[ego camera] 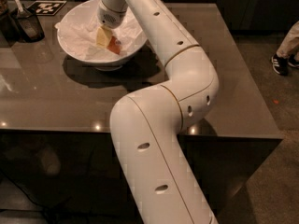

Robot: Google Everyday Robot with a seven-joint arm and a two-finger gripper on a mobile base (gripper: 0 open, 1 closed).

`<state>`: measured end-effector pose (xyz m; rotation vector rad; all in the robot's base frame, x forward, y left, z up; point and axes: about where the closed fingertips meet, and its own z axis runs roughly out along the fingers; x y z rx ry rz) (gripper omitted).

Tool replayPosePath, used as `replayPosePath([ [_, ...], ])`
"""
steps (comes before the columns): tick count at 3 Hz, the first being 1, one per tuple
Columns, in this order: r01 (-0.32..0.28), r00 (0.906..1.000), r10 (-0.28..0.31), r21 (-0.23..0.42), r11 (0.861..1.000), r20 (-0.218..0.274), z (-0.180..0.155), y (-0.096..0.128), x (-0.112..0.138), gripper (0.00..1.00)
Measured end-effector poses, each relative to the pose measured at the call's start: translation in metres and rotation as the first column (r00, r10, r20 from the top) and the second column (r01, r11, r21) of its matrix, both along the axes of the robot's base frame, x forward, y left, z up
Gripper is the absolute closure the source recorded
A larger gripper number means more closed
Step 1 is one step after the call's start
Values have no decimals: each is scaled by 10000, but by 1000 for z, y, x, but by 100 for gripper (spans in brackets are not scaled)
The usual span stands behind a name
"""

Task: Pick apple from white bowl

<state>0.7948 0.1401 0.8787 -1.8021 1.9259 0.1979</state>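
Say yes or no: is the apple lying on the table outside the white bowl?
No, the apple sits inside the white bowl, right beside the end effector reaching into it.

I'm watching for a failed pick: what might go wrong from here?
The end effector sits low in the white bowl, with the apple at its side: it may nudge the fruit away. It may also snag the crumpled paper, or tip the bowl when lifting.

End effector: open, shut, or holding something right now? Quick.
End effector: down inside the white bowl, right beside the apple. Whether it is open, closed or gripping the apple cannot be told.
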Motion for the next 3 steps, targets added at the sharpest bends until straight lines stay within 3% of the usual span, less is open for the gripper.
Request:
replayPosePath([
  [3,-125,9995,126,16,9999,-279,-27,-9,2,0],
])
